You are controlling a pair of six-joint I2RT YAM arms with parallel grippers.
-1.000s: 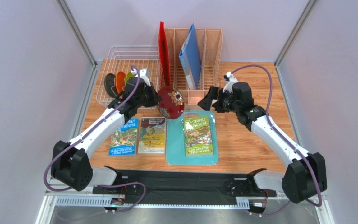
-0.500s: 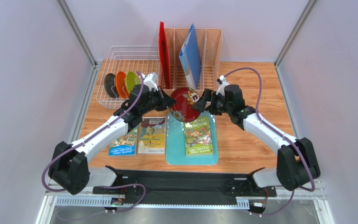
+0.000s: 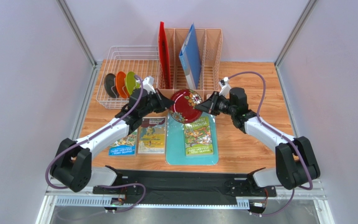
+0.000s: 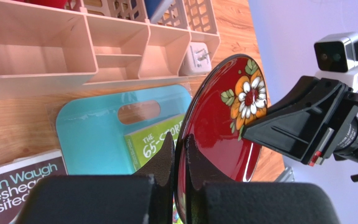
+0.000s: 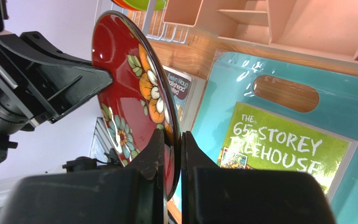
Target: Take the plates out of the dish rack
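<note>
While left tool clamps it, plate tilts face-up.

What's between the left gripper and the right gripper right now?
The dark red plate, pinched at opposite rims by the left gripper and right gripper; the top view shows it best.

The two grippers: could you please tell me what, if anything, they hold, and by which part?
Both pinch the dark red plate by its rim, on opposite edges: left gripper on one, right gripper on the other.
</note>
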